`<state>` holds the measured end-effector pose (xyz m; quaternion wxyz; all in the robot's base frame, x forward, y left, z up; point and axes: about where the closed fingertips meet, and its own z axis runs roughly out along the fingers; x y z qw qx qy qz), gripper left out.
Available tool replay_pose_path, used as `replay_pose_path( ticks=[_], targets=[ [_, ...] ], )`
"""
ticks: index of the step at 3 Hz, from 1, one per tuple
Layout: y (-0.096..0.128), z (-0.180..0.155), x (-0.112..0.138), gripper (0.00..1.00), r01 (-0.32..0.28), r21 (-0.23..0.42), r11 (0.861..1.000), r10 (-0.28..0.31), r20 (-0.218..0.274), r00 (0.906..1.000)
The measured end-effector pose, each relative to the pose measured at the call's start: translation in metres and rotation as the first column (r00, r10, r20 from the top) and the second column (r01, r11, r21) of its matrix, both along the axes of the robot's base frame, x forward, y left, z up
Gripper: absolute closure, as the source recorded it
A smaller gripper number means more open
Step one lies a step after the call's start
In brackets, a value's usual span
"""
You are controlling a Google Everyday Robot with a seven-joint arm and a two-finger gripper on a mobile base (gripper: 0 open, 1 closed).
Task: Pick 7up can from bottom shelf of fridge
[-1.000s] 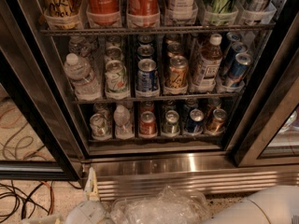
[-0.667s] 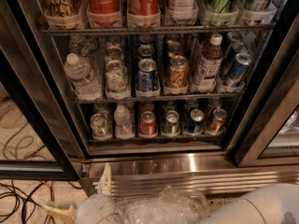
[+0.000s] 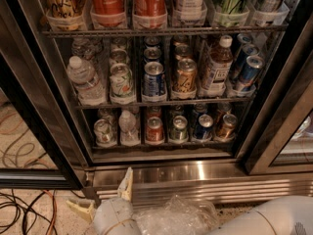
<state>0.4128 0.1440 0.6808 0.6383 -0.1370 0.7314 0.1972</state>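
The fridge (image 3: 161,173) stands open in front of me, with black door frames and a shiny steel base. Its bottom shelf (image 3: 161,143) holds one row of short cans and a small bottle (image 3: 128,127) in clear holders. The 7up can (image 3: 103,131), pale green and white with a red spot, stands at the left end of that row. My gripper (image 3: 99,189) is low in the view, in front of the steel base and below the 7up can, well apart from it. Its two cream fingers (image 3: 126,184) are spread open and hold nothing.
Right of the bottle stand a red can (image 3: 155,129), a green-silver can (image 3: 179,129), a blue can (image 3: 203,127) and a gold can (image 3: 226,126). Higher racks hold cans and bottles. Cables (image 3: 24,209) lie on the floor at left. Crinkled clear plastic (image 3: 176,217) lies beside my arm.
My gripper has come further up into view and shifted slightly right. A second finger, pointing left, now shows. The cans have not moved.
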Motion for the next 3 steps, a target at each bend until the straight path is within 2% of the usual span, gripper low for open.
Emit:
replay_pose_path(
  ticks=[1,2,3],
  targets=[
    [-0.004,-0.002,0.01,0.0,0.016,-0.022,1.0,-0.016,0.015,0.9998],
    [-0.022,0.002,0.044,0.0,0.103,-0.078,0.992,-0.099,0.054,0.9937],
    [-0.032,-0.002,0.084,0.0,0.165,-0.112,0.98,-0.159,0.062,0.9854]
  ],
)
